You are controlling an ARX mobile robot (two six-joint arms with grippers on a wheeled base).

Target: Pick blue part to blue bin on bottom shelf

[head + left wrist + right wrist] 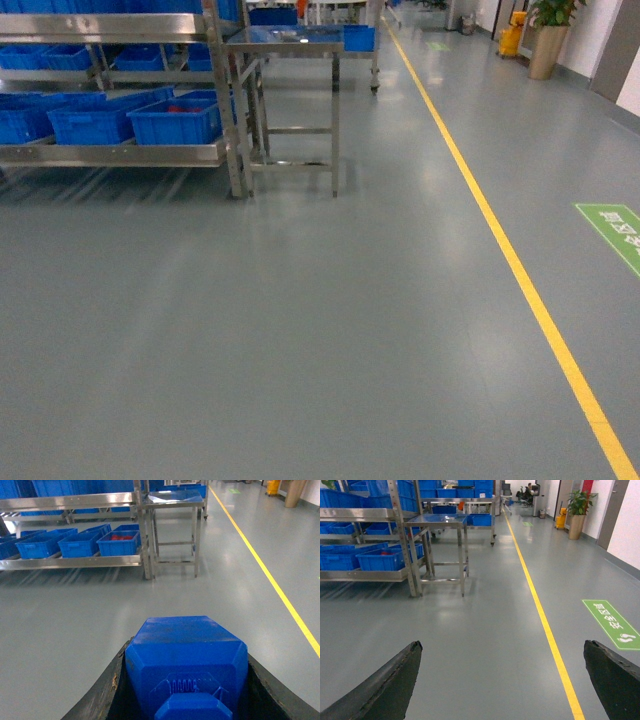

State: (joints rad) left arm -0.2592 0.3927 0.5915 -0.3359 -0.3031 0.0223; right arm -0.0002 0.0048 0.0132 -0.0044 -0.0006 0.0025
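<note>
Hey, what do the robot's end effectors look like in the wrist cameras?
Only finger parts show. The right end effector has two dark, nearly black fingers with curved, slightly worn edges, wide and tapering upward. The left end effector shows the same black finger edges. No cables, markings or arm links appear; the head view shows neither arm.

Bottom shelf (75, 562): four blue bins (80, 544) visible in the left wrist view. Blue part (186, 665): one. Steel-topped tables (285, 45): one.
</note>
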